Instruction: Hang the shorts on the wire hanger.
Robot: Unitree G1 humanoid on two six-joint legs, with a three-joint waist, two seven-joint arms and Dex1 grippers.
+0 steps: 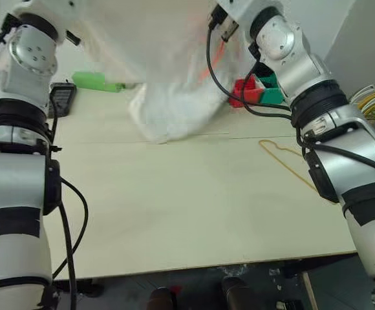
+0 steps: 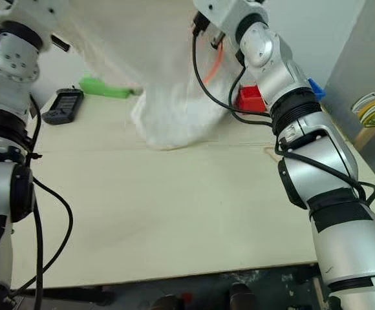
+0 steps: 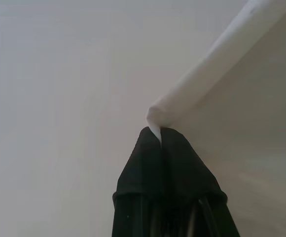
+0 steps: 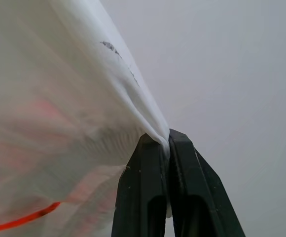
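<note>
A: How do the jaws stand?

B: Both pinched tight on cloth. The left gripper (image 3: 160, 136) has an edge of the shorts (image 1: 174, 71) nipped between its black fingers, and the right gripper (image 4: 165, 140) is clamped on another edge the same way. The two arms are raised at the far side of the table (image 1: 187, 213), one at each side, with the fabric stretched between them.

A: And the rest of the shorts?

B: They hang down as a white sheet from the two grips, and the bottom bunches on the tabletop at the far middle.

A: Where is the wire hanger from there?

B: The wire hanger (image 1: 284, 158) lies flat on the table to the right of the bunched hem and nearer, well apart from the cloth. Its long side runs slantwise from far-left to near-right, partly hidden behind the right forearm.

A: Which arm is closer?

B: The right one, I'd judge. The shorts must travel rightward and nearer to meet it.
</note>
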